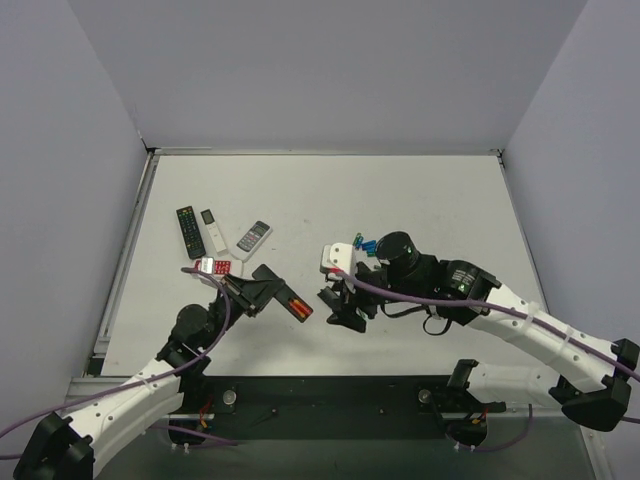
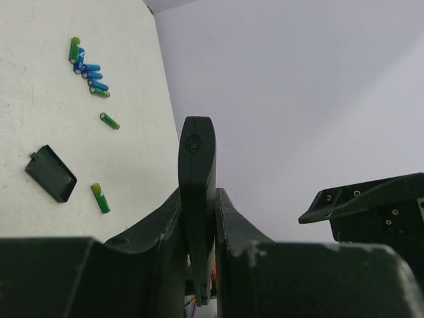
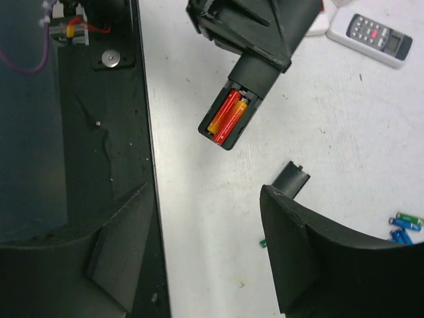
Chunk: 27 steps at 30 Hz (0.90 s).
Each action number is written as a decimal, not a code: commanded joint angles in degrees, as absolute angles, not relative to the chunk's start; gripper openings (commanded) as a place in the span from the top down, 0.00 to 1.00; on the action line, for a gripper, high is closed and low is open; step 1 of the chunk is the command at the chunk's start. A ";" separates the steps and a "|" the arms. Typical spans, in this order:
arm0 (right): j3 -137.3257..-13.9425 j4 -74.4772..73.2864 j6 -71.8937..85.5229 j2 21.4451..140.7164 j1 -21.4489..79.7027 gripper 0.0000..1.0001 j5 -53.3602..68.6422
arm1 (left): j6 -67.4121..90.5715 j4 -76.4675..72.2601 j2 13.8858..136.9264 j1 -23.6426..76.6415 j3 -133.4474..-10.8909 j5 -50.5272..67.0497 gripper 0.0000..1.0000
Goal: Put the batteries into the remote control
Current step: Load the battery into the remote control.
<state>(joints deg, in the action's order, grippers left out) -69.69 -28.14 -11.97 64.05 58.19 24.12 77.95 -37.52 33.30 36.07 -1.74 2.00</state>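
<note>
**Overhead:** Shows the left arm bent in from the near-left corner, with the left gripper [image 1: 258,288] clamped on the remote control [image 1: 284,299], a slim black bar pointing toward the right arm. Shows the right arm stretched in from the near-right corner, elbow folded, with the right gripper [image 1: 345,303] just beside the bar's end. Places green and blue batteries [image 1: 365,244] on the worktop [image 1: 420,190] behind the right wrist. Lines up four other remotes at left: a black buttoned remote [image 1: 190,232], a slim white remote [image 1: 212,231], a grey-white remote [image 1: 254,236] and a red-and-white remote [image 1: 214,266], the last just behind the left gripper.

**Left wrist:** Presents the remote control edge-on, pinched between both fingers [image 2: 156,232]. Brings out what the overhead view leaves hard to see: the cover piece [image 2: 51,173] lying flat on the worktop, apart from the bar, with a cluster of green and blue batteries beyond it and two single green ones nearby. Hides the bar's open face.

**Right wrist:** Looks down on that open face. Reveals the compartment uncovered, with two orange-red batteries [image 3: 228,118] side by side inside it. Shows the right gripper spread wide, nothing between its fingers [image 3: 311,252], near the bar's end without touching it. Catches the cover piece on the worktop just above the right-hand finger, and the black base plate [image 3: 99,146] along the near edge.
</note>
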 commanded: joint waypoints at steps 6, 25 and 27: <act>-55.72 -7.56 -35.58 60.64 56.87 0.42 41.11 | 77.87 -38.32 38.40 36.04 -8.61 11.85 1.00; -57.39 -10.72 -40.08 65.92 53.88 0.62 51.06 | 76.55 -40.17 44.12 36.12 -14.59 20.13 1.00; -57.57 -11.16 -40.17 66.53 53.88 0.62 51.94 | 76.82 -40.78 44.21 36.04 -14.50 20.04 1.00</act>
